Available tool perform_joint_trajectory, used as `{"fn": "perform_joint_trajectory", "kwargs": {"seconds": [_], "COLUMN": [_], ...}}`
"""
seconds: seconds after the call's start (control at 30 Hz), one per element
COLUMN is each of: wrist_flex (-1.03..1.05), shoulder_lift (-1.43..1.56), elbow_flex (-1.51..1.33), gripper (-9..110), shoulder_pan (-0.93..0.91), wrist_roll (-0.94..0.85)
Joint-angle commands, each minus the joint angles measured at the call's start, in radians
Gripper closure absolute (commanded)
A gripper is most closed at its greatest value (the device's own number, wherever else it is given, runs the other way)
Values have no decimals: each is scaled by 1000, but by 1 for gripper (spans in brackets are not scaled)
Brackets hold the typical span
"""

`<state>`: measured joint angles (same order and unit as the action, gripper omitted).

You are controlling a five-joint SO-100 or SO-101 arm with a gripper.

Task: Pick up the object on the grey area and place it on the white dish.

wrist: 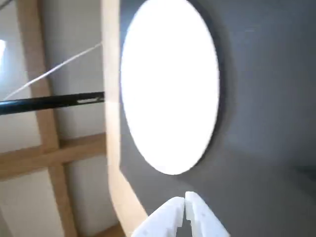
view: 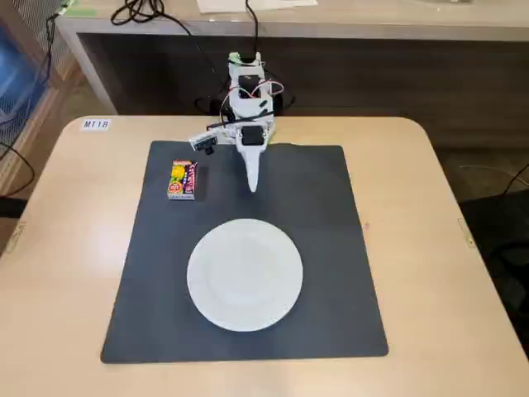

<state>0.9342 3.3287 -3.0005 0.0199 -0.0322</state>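
Yellow packet (view: 183, 179) left of end effector (view: 252, 187)

yellow-red-pink packet (view: 182, 179), dark grey mat (view: 331, 248), white plate (view: 245, 275)

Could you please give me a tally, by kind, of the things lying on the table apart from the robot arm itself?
Dark grey mat: 1
White plate, resting on the mat: 1
Small yellow and red packet, on the mat near its far left corner in the fixed view: 1
White label on the tabletop: 1
Total: 4
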Motion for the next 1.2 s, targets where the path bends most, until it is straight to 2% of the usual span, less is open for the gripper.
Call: {"fn": "perform_joint_trajectory", "kwargs": {"seconds": [0.0, 0.1, 0.2, 0.33, 0.47, 0.6, 0.7, 0.97, 1.17], "wrist_flex": [101, 127, 173, 391, 591, 646, 686, 752, 719], "shoulder_lift": [-44, -199, -514, -994, -1270, -1276, -1264, -1040, -891], "elbow_flex": [190, 348, 618, 1111, 1408, 1348, 1302, 999, 801], "gripper": [102, 102, 102, 102, 102, 102, 102, 102, 102], "shoulder_pan": [-29, -46, -44, -51, -80, -146, -249, -618, -822], "wrist_roll": [67, 124, 120, 127, 302, 598, 724, 894, 908]}}
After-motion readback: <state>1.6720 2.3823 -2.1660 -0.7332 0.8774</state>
